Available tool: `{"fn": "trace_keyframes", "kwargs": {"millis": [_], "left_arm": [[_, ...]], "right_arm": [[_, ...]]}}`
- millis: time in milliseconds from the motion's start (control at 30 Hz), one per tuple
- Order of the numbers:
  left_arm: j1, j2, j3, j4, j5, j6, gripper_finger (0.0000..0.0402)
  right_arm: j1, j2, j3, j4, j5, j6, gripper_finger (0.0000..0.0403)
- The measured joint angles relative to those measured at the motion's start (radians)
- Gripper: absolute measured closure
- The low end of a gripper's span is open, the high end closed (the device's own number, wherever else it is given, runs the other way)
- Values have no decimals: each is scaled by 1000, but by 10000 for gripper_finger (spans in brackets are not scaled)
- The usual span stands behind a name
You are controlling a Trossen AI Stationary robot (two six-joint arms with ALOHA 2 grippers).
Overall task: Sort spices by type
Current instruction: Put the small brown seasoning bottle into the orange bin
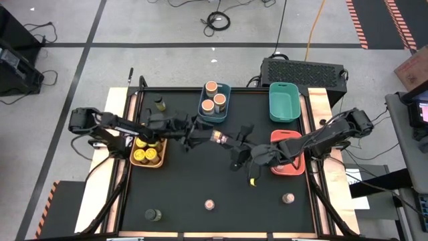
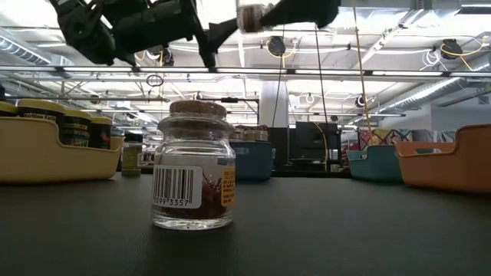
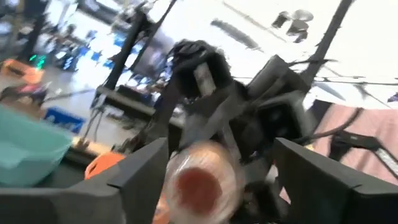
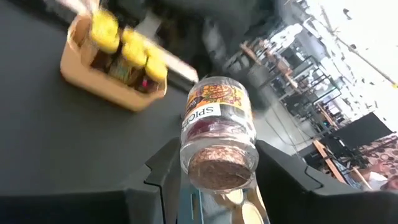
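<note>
A cork-stoppered spice jar (image 1: 217, 137) with reddish contents hangs high over the table's middle, and my right gripper (image 4: 217, 149) is shut on it. My left gripper (image 1: 204, 134) is open. Its fingers (image 3: 140, 177) stand on either side of the jar's bottom end (image 3: 199, 186). A tan bin (image 1: 148, 152) holds yellow-lidded jars. A blue bin (image 1: 214, 100) holds three tan-topped jars. Olive jars (image 1: 159, 104) (image 1: 153, 215) and small pinkish-topped jars (image 1: 210, 204) (image 1: 288, 198) stand upright on the table. My right gripper pinches the jar's glass body (image 4: 186, 158) between its two fingers, close to the cork end (image 4: 217, 168). It comes roughly level from the table's right. The jar lies along the fingers, cork toward the wrist, lifted clear of the table. My left gripper: whether a finger touches the jar I cannot tell.
A teal bin (image 1: 284, 100) stands at the far right and a red bin (image 1: 289, 152) under my right arm. One cork-topped jar (image 2: 193, 165) stands close to the low camera. Bare black table lies in the middle between the near jars and the bins.
</note>
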Motion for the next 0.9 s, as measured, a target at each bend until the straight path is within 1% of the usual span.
{"fn": "trace_keyframes", "kwargs": {"millis": [33, 100, 200, 300, 367, 433, 500, 600, 767, 900], "left_arm": [[19, -14, 0, -2, 31, 9, 99], [62, -57, 0, -66, 80, 8, 87], [134, -140, 0, -236, 88, 16, 83], [191, -220, 0, -408, 88, 71, 82], [210, -263, 0, -491, 83, 125, 82], [218, -300, 0, -556, 63, 179, 82], [218, -325, 0, -597, 16, 233, 82], [218, -345, 0, -632, -50, 295, 82], [218, -344, 0, -637, -75, 324, 82], [215, -335, 0, -667, -75, 324, 82]], "right_arm": [[2, -8, 0, -36, 0, 4, 243], [3, -30, 0, -93, 0, 33, 243], [3, -103, 0, -226, -1, 115, 244], [4, -193, 33, -440, -4, 237, 244], [-1, -250, 77, -622, -35, 344, 244], [-16, -296, 132, -789, -105, 464, 244], [-38, -330, 179, -957, -195, 587, 243], [-73, -357, 217, -1163, -324, 720, 243], [-124, -367, 211, -1440, -549, 881, 242], [-158, -366, 166, -1570, -655, 966, 241]]}}
